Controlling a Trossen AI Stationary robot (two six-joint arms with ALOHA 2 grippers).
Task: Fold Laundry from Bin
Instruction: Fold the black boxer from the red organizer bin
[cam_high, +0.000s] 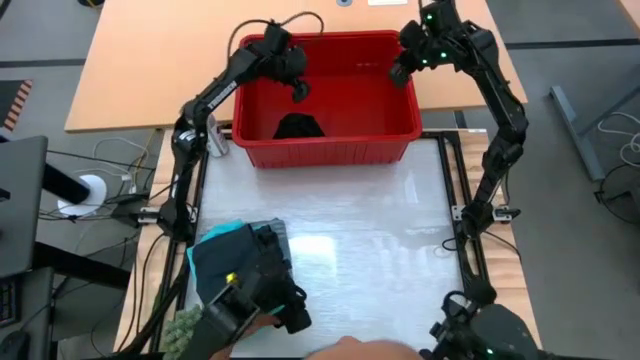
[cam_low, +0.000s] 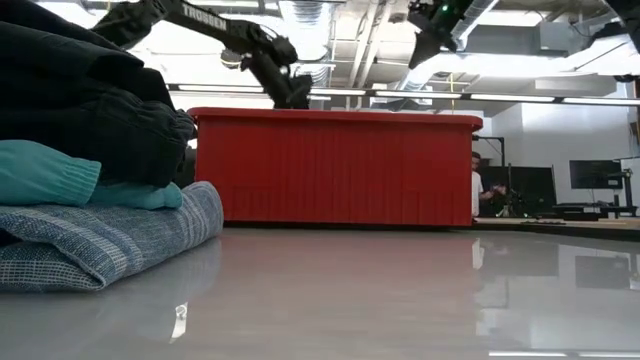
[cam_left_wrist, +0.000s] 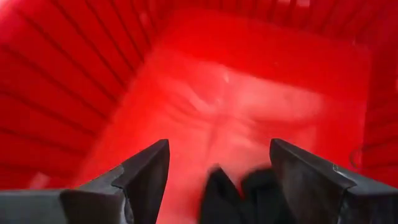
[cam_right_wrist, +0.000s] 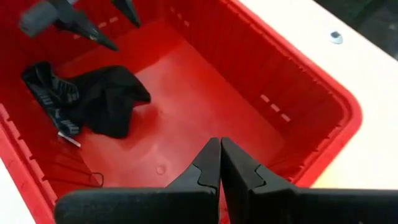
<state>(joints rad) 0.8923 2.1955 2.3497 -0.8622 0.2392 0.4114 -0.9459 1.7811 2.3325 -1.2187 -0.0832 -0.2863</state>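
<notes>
The red bin (cam_high: 330, 150) stands at the table's far edge. One black garment (cam_right_wrist: 102, 96) lies crumpled on its floor, toward the near left. My left gripper (cam_high: 298, 88) hangs open inside the bin above that garment (cam_left_wrist: 242, 193), its fingers spread on either side of the garment and clear of it. My right gripper (cam_right_wrist: 221, 163) is shut and hovers over the bin's far right corner (cam_high: 400, 68), holding nothing. Near the left front a folded stack rests on the table: a blue-grey striped piece (cam_low: 100, 240) at the bottom, a turquoise one (cam_low: 55, 172), and black ones (cam_low: 80, 100) on top.
A small grey bottle (cam_high: 215, 140) stands just outside the bin's left wall. The shiny white table top (cam_high: 370, 235) lies open between the bin and the near edge. Beyond the table in the low view a person (cam_low: 478, 190) sits by monitors.
</notes>
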